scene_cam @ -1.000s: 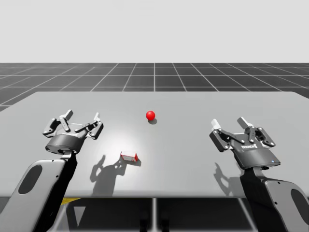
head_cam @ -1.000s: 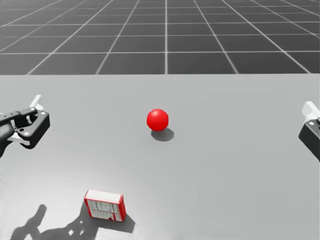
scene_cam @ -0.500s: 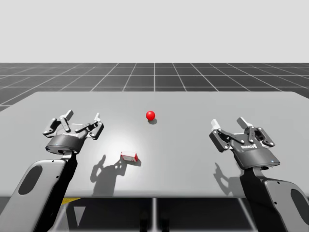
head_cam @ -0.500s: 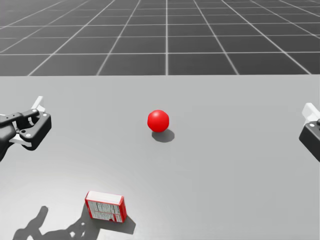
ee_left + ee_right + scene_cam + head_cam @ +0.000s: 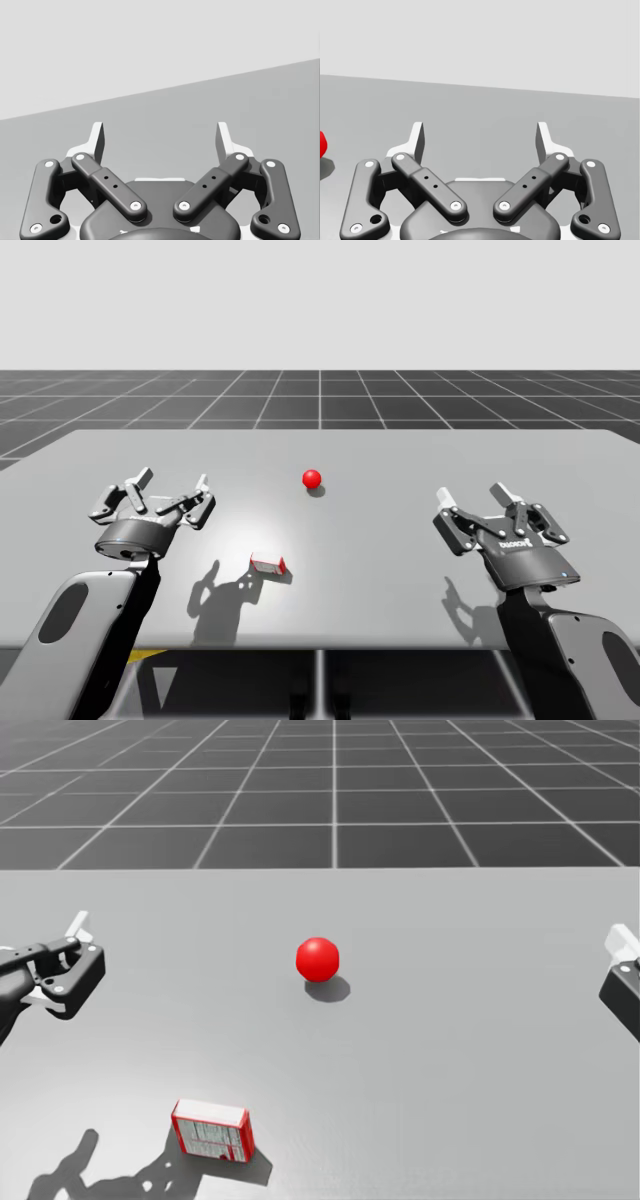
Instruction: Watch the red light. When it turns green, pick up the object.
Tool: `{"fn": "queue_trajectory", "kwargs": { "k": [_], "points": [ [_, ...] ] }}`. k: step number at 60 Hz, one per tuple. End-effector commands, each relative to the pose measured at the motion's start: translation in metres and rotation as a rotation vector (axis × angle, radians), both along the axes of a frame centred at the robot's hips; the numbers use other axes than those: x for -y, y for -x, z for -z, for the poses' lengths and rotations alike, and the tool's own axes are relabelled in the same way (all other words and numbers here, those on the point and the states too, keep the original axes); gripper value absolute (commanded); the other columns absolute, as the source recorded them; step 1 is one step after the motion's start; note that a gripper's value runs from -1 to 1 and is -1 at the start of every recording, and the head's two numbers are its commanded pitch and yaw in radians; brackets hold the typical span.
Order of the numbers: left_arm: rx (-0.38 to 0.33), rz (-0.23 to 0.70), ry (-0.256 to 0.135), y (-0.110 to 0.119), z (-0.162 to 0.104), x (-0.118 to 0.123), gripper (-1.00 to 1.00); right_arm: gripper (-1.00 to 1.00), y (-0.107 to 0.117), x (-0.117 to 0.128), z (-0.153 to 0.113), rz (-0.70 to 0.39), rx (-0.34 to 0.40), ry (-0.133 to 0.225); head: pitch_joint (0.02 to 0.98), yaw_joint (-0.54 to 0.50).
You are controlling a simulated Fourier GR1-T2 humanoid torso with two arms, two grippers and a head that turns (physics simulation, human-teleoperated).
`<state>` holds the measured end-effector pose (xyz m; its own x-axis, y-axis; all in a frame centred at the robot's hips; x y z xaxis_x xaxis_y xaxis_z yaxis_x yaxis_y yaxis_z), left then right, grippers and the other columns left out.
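So the light (image 5: pixel 312 478) is a red ball sitting on the grey tabletop (image 5: pixel 420 455), a bit above the middle of the high view and pretty much dead centre in the head view (image 5: pixel 318 959). It's red, not green.

The thing to grab is a small red box (image 5: pixel 267 563) with a whitish printed face. It's standing on its long narrow side on the tabletop, below and left of the light in the high view and at the lower left of the head view (image 5: pixel 211 1129). Nothing is touching it.

My left arm (image 5: pixel 90 630) comes up from the bottom left corner. Its jaws are spread wide with nothing between them, off to the left of the box and well apart from it. My right arm (image 5: pixel 560 650) comes up from the bottom right, and its jaws are also wide and holding nothing, way over on the right side of the tabletop. In the right wrist view, a sliver of the light (image 5: pixel 322 145) peeks in off to the side of the jaws.
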<state>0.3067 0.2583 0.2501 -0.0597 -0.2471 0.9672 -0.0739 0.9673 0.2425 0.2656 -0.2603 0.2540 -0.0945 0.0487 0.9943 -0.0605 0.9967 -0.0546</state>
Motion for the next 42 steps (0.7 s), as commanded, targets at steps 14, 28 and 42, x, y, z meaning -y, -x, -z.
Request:
{"fn": "queue_trajectory", "kwargs": {
  "k": [14, 28, 42],
  "points": [
    [-0.001, 0.001, -0.001, 0.0001, 0.0002, -0.0002, -1.00, -1.00, 0.0007, -0.0004, 0.0000, -0.005, 0.002, 0.004, 0.632, 0.03],
    [-0.003, 0.003, -0.002, -0.0001, 0.0003, 0.0001, -1.00, -1.00, 0.0011, 0.0001, -0.0004, -0.008, 0.007, 0.005, 0.633, 0.03],
    [-0.005, 0.004, -0.003, 0.0000, 0.0005, 0.0002, -1.00, -1.00, 0.0018, -0.0010, -0.0009, -0.023, 0.005, -0.008, 0.632, 0.03]
  ]
}}
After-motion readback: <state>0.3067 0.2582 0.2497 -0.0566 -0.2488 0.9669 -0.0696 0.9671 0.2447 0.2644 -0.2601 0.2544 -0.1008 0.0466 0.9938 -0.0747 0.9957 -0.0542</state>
